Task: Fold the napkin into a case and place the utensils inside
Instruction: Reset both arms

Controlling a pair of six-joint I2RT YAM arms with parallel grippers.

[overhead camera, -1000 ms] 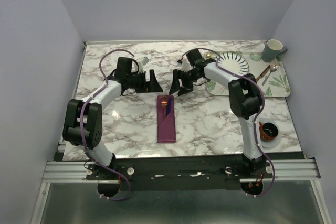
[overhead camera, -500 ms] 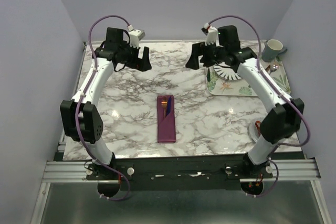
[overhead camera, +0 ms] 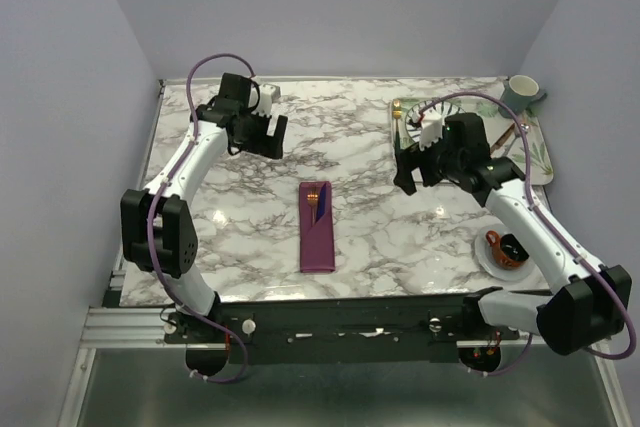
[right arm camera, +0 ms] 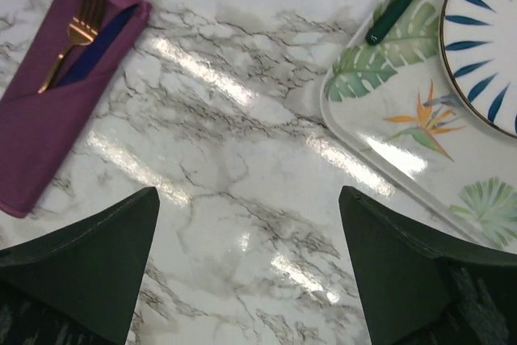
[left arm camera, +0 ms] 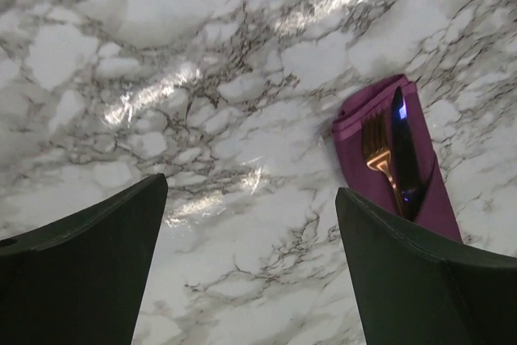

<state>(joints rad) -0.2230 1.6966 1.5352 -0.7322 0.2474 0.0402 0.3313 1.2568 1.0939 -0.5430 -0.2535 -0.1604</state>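
Note:
The napkin is folded into a narrow plum-purple case (overhead camera: 318, 232) lying lengthwise mid-table. The utensils sit in its far end: a copper fork (overhead camera: 314, 196) and a dark blue knife (overhead camera: 322, 199), heads sticking out. The left wrist view has the case (left arm camera: 420, 199), fork (left arm camera: 376, 151) and knife (left arm camera: 404, 147) at the right. In the right wrist view the case (right arm camera: 48, 131), fork (right arm camera: 77, 34) and knife (right arm camera: 101, 48) are at upper left. My left gripper (overhead camera: 268, 142) (left arm camera: 250, 191) hovers open, far-left of the case. My right gripper (overhead camera: 405, 175) (right arm camera: 249, 193) hovers open to its right. Both are empty.
A leaf-print tray (overhead camera: 535, 155) (right arm camera: 380, 119) at the back right holds a blue-striped plate (right arm camera: 485, 46), a green-handled utensil (right arm camera: 400, 6) and a silver spoon (overhead camera: 522, 130). A grey mug (overhead camera: 520, 95) stands in the far corner. A saucer with a dark cup (overhead camera: 505, 247) sits near right.
Both arms pulled back from over the case, rose, then came partway down. The right arm has swung toward the near right. The case and utensils have not moved.

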